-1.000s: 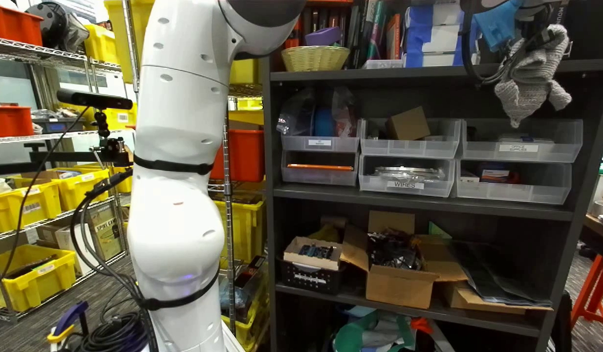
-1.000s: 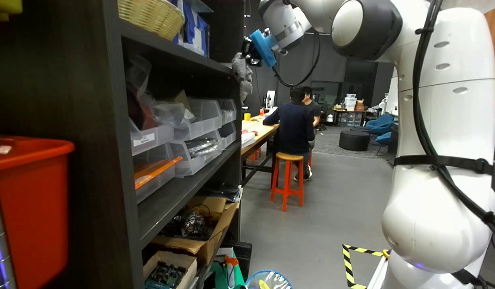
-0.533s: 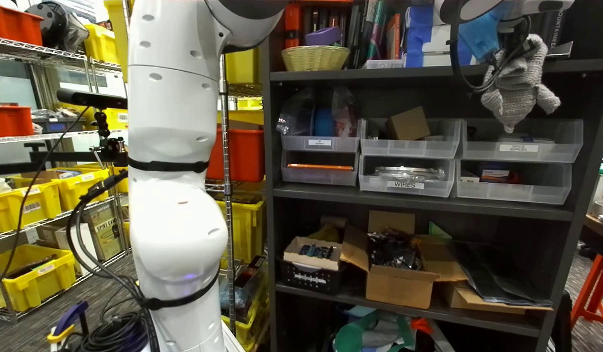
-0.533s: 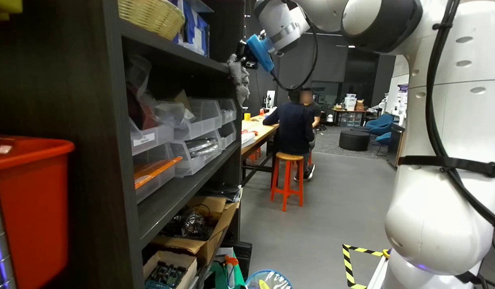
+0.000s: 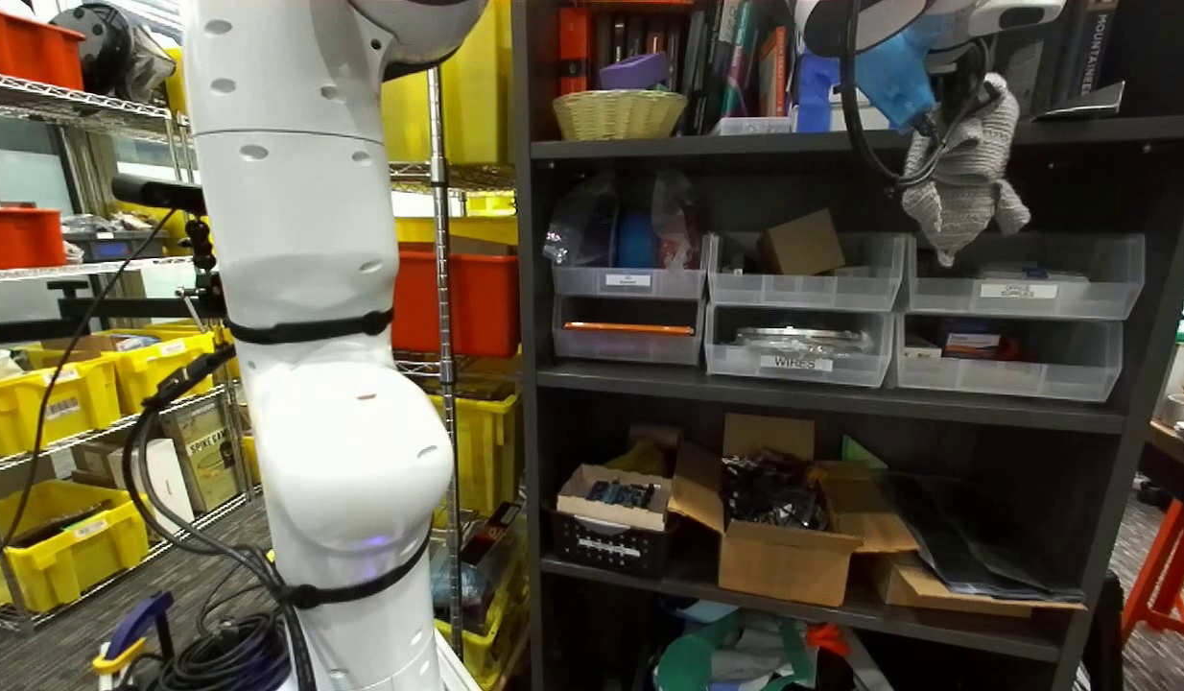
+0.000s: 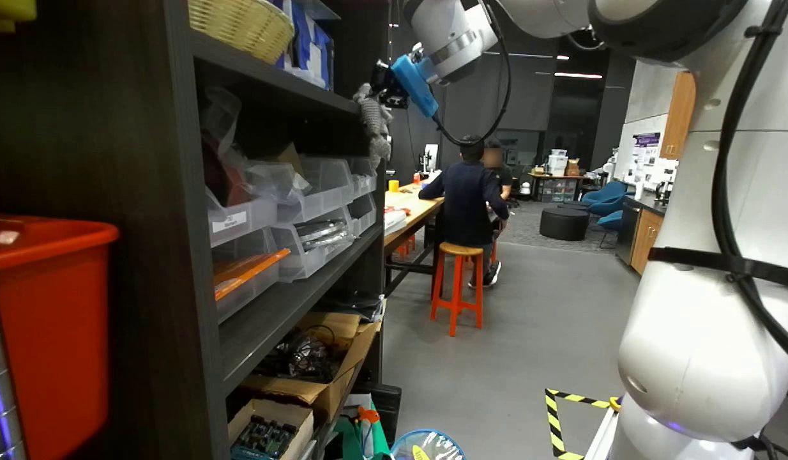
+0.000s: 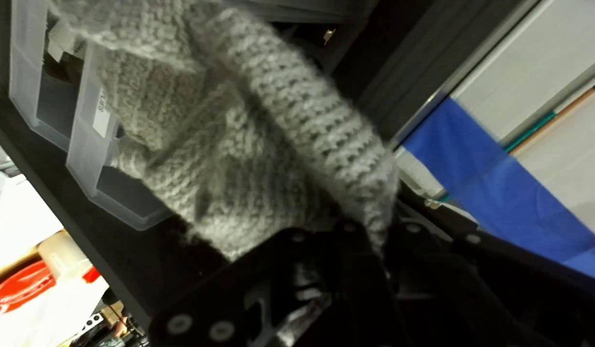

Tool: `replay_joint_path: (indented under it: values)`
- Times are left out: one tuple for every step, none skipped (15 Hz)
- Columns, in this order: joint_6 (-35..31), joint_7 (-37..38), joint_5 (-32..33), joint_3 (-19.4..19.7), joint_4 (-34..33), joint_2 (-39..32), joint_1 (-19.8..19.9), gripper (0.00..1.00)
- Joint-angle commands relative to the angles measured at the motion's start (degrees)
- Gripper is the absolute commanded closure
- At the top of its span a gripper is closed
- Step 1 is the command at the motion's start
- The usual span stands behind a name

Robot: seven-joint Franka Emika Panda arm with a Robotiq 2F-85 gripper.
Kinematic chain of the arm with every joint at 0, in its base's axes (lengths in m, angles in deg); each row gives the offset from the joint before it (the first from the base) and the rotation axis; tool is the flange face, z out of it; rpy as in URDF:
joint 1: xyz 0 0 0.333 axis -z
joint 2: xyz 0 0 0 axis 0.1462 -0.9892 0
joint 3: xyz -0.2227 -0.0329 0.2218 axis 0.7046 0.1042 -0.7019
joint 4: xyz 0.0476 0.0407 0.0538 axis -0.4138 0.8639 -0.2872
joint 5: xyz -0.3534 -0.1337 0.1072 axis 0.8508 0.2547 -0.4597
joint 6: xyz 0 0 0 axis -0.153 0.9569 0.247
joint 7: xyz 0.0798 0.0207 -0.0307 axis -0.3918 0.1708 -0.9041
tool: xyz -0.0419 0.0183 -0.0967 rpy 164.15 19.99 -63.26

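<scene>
A grey knitted piece, perhaps a soft toy or garment, fills the upper middle of the wrist view point(image 7: 259, 144). My gripper point(image 7: 381, 233) is shut on one narrow end of it, the knit pinched between dark fingers point(image 7: 350, 241). From there the grey knitted piece point(image 5: 966, 182) hangs down in front of the dark shelf unit, its lower tip before the upper right clear bin point(image 5: 1024, 274). Seen from the side, the knitted piece point(image 6: 373, 121) is by the front edge of the upper shelf, below the blue wrist mount point(image 6: 413, 83). The fingertips are hidden in both exterior views.
The upper shelf board point(image 5: 822, 146) carries a wicker basket point(image 5: 619, 115), books and a box with blue tape point(image 7: 500, 183), close to the gripper. Clear bins, including one marked WIRES point(image 5: 793, 363), sit below. People sit at a table point(image 6: 410, 223) beyond the shelf.
The arm has swung leftward in an exterior view, carrying the knitted piece left and slightly down toward the upper right bin. From the side, it has come closer to the shelf. The grip stays shut.
</scene>
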Motion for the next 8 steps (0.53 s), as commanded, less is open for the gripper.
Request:
replay_joint_path:
  values:
    - [-1.54,-4.06,-0.65,-1.34,6.86,5.42,-1.19,0.97]
    - [-1.86,-4.76,-0.68,-1.74,8.04,6.27,-1.33,0.97]
    - [-1.74,-5.45,-0.66,-2.01,9.10,7.11,-1.42,0.97]
    - [-1.74,-5.85,-0.49,-2.81,9.98,7.82,-0.98,0.97]
    - [-2.03,-6.53,-0.59,-3.09,11.09,8.62,-1.27,0.97]
    - [-2.19,-7.09,-0.60,-3.35,12.06,9.38,-1.45,0.97]
    - [-2.43,-7.56,-0.56,-3.61,13.07,10.18,-1.65,0.97]
    - [-2.69,-8.10,-0.59,-3.84,13.98,10.92,-1.86,0.97]
